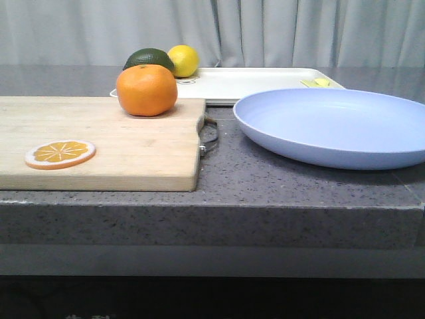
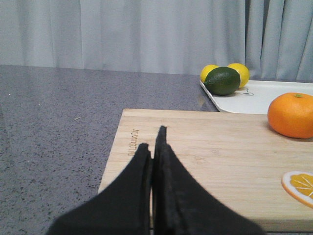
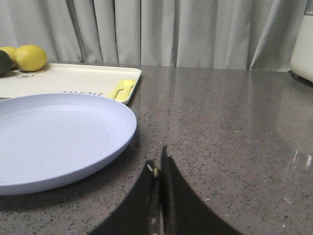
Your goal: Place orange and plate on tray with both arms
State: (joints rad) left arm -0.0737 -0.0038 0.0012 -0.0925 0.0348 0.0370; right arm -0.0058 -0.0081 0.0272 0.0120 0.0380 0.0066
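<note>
Both pincers are pressed together and hold nothing: the left pincer (image 2: 155,147) hovers low over the near end of the cutting board (image 1: 99,143), with the orange (image 1: 147,90) well ahead of it and off to its right at the board's far edge, and the right pincer (image 3: 159,169) sits over bare desk (image 3: 225,127) just beside the plate (image 3: 54,139), which lies to its left. Beyond both lies the tray (image 1: 255,83), already carrying a lemon (image 1: 183,60) and a dark green fruit (image 1: 149,58) at its left end. My worry is that the round orange could roll off the board if nudged by a pincer not yet spread, and the shallow plate may slide or tip when gripped by its thin rim.
</note>
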